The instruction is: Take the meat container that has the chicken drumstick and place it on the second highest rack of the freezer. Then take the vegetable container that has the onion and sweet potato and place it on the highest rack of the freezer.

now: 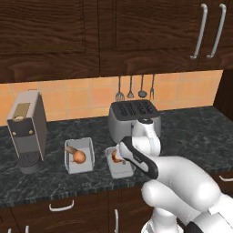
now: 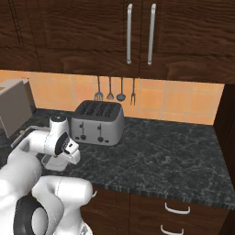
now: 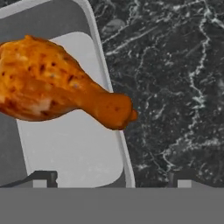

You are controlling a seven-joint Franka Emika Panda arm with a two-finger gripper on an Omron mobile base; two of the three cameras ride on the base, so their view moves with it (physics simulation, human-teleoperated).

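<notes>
The first step is in hand: the gripper (image 3: 111, 177) hangs low over the meat container (image 1: 122, 169), which sits on the dark surface (image 1: 191, 132) before the toaster (image 1: 134, 117), right of the vegetable container (image 1: 80, 155). In the hand view the jaws stand open astride the tray's side wall, the chicken drumstick (image 3: 57, 85) lying inside. Next, I judge, it must drop a little, close on that wall and lift

1. You see a glossy orange-brown chicken drumstick (image 3: 57, 83) with a speckled skin.
2. You see the meat container (image 3: 74, 148), smooth matt grey, like plastic.
3. The counter (image 3: 175, 87) looks like dark veined stone.
4. The toaster (image 1: 134, 119) looks like brushed metal.
</notes>
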